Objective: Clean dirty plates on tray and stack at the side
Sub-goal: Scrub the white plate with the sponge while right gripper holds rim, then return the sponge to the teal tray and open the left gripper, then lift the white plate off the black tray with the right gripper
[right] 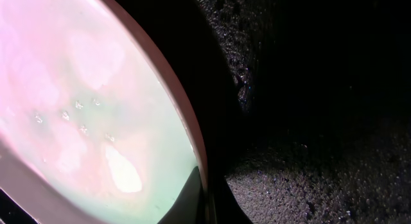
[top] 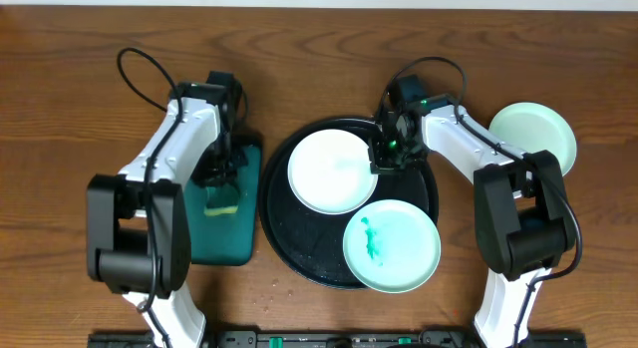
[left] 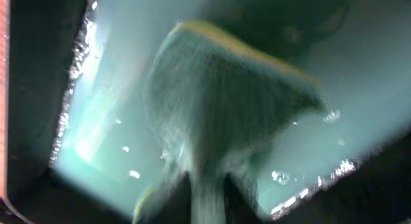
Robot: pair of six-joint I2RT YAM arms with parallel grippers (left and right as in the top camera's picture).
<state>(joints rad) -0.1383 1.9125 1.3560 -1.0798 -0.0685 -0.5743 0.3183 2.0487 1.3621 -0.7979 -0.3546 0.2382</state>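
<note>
Overhead was done first; where were the plates logged? (A)

White plate was logged on the black tray, far left part, no smear seen. Smeared mint plate was logged at the tray's near right, overhanging the rim, just beside the white one; contact couldn't be told. Other mint plate was logged on the tabletop, right side, partly hidden by the arm. (B)

Claws? (A)

Right claw was marked clenched at the white plate's right rim. In the right wrist view the rim was seen running toward it, but an actual pinch couldn't be confirmed. Left claw was left undecided: grasping or released couldn't be made out, since the left wrist view was blurred and filled by the sponge over the teal tray. (B)

Step, and how should it be done well? (A)

Judged: white plate to be taken off to the stack. The rim should be gripped firmly and the plate lifted clear of the tray's raised rim and kept level. The smeared plate shouldn't be nudged. The white plate should then be centred on the other mint plate. (B)

Poses? (A)

Both elbows were logged folded near the bases, forearms stretched toward the far side, wrists pointed down: right over the tray's far right, left over the teal tray. (B)
</note>
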